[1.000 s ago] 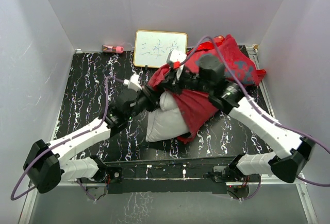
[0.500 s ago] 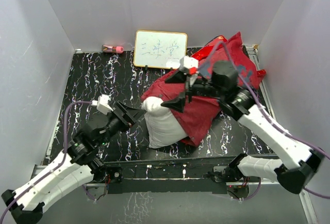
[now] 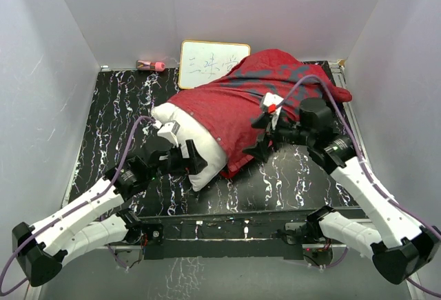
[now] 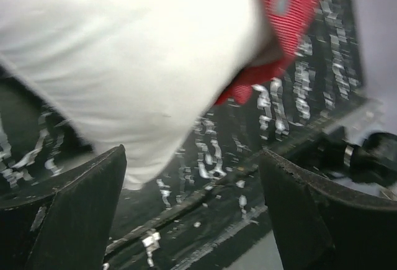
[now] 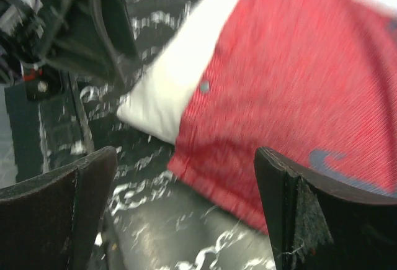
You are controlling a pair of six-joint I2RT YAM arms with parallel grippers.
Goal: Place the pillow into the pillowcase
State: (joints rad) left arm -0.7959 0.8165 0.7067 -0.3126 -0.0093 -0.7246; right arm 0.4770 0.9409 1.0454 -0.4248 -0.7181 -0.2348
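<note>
- Find the pillow (image 3: 189, 141) lying slantwise in the middle of the table (image 3: 117, 114), mostly covered by the pillowcase (image 3: 238, 103), with only its white near-left end sticking out of the red opening.
- See the far end of the pillowcase reaching close to the whiteboard (image 3: 213, 65).
- Judge the step as the last part of the stuffing: getting this bare end inside.
- Note the left gripper (image 3: 193, 159) spread wide at the bare end and grasping nothing, with white fabric just above its two fingers in the wrist view.
- Note the right gripper (image 3: 261, 138) also spread and released, just beside the near hem; hard to say from the blurred wrist view whether touching the cloth or not.
- For the next move, probably pinch the hem by the opening and draw it toward the left, while pressing the pillow end inward; take care, as thin cloth slips and bunches easily.
- Compared with half a second ago, see the pillowcase stretched long over the pillow instead of heaped.
- See the left gripper opened at the pillow end, and the right gripper lowered from over the red cloth to its near edge.
</note>
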